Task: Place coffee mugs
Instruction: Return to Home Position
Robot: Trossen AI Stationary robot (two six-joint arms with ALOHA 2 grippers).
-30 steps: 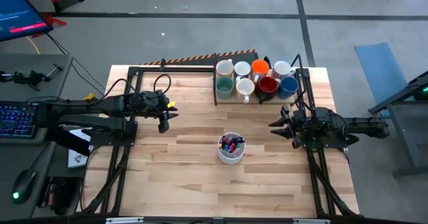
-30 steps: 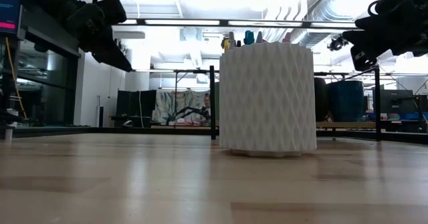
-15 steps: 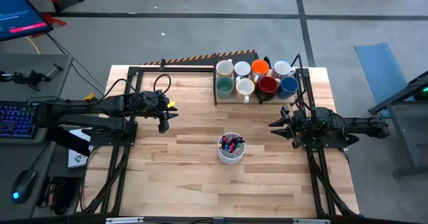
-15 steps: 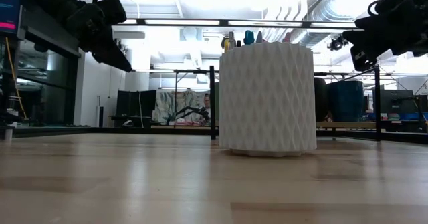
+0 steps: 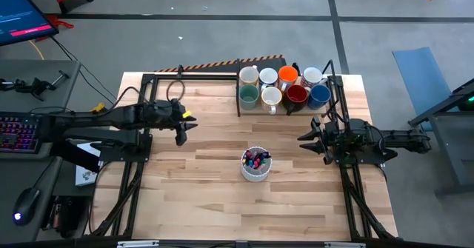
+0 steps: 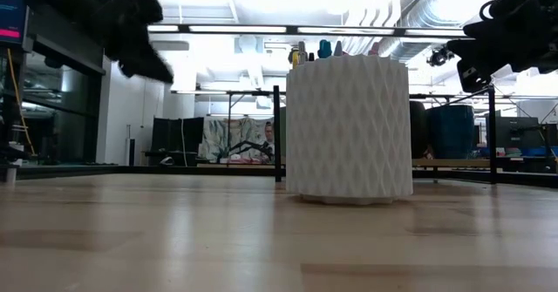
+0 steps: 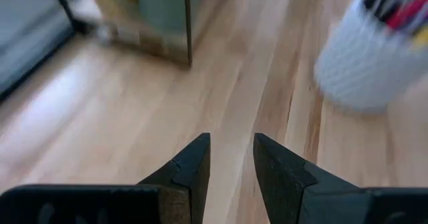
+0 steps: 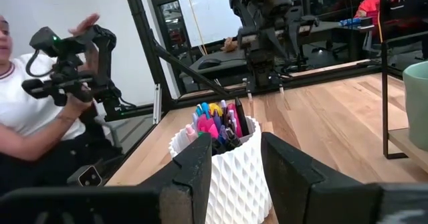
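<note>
One camera looks straight down on the pale wooden table (image 5: 222,196); another, level with it, sits near the white ribbed pen cup (image 6: 349,126) that all views share.

Grey floor (image 5: 222,33), bright ceiling lights (image 6: 261,29), perhaps ducting (image 6: 418,13)

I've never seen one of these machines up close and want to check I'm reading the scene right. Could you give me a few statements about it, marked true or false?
1. The coffee mugs all stand grouped on the black-framed shelf. True.
2. The left end effector holds the orange mug. False: it is open and empty, and that mug is on the shelf.
3. The white pen cup stands on the table, off the shelf. True.
4. The right end effector is shut on the pen cup. False: it is open and raised above the table, apart from the cup.
</note>
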